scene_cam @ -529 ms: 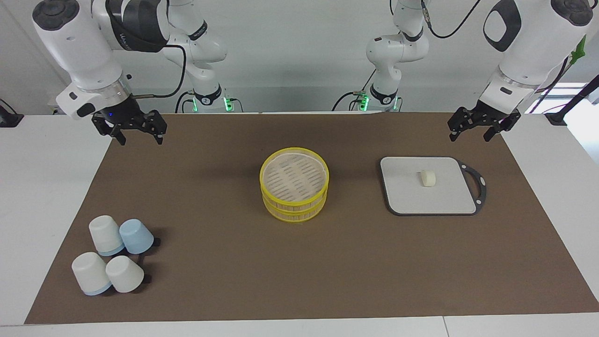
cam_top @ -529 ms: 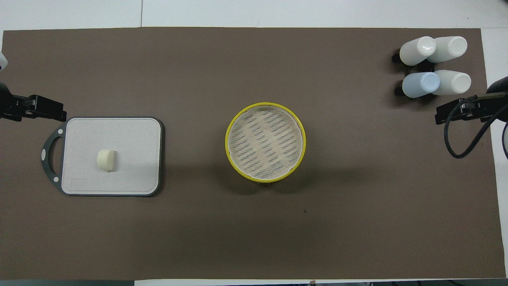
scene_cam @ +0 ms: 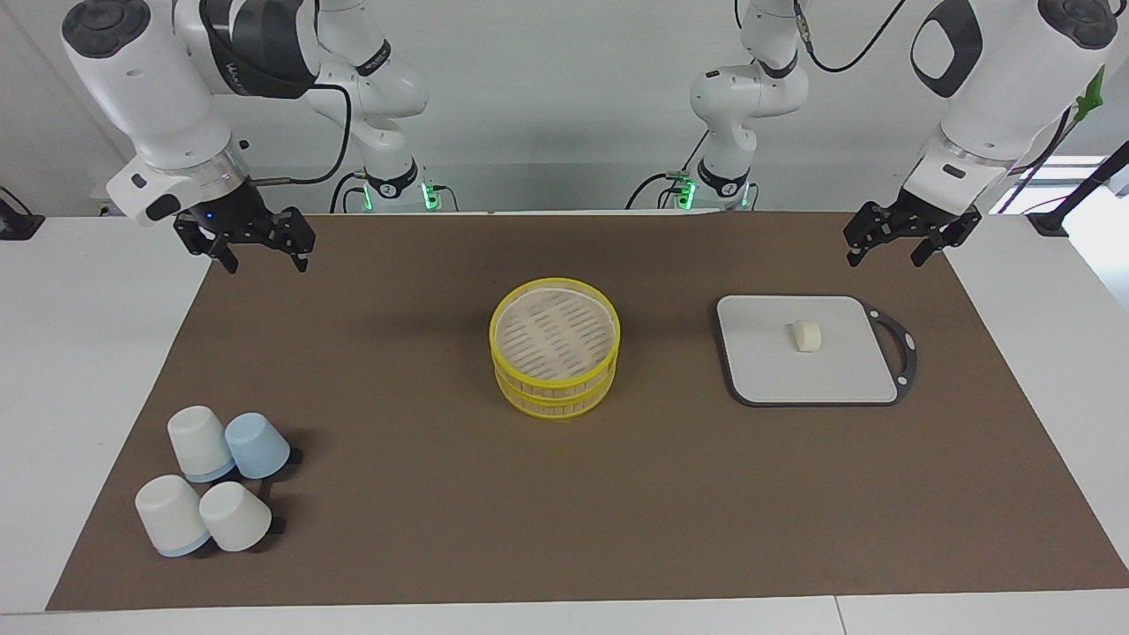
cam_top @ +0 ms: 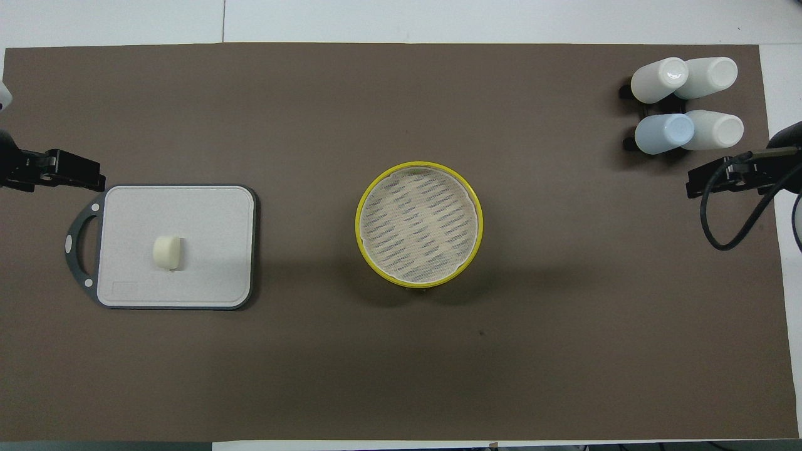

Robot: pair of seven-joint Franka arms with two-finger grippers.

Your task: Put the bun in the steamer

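overhead: 1 bun [cam_top: 166, 252], 4 cups [cam_top: 686, 103]

Centre frame: yellow-rimmed steamer [cam_top: 418, 223], closed. Mid-left: bun [cam_top: 166, 253] on grey board [cam_top: 207, 275]. Upper right: four upturned cups [cam_top: 686, 103]. Gripper tips at both edges.

So the bun [scene_cam: 806, 336] is a tiny cream-white rounded block, sitting right of center in the facing view, left of center from overhead. The steamer [scene_cam: 555, 346] is dead center of the frame: round, yellow-rimmed, two tiers stacked, woven tan lid showing.
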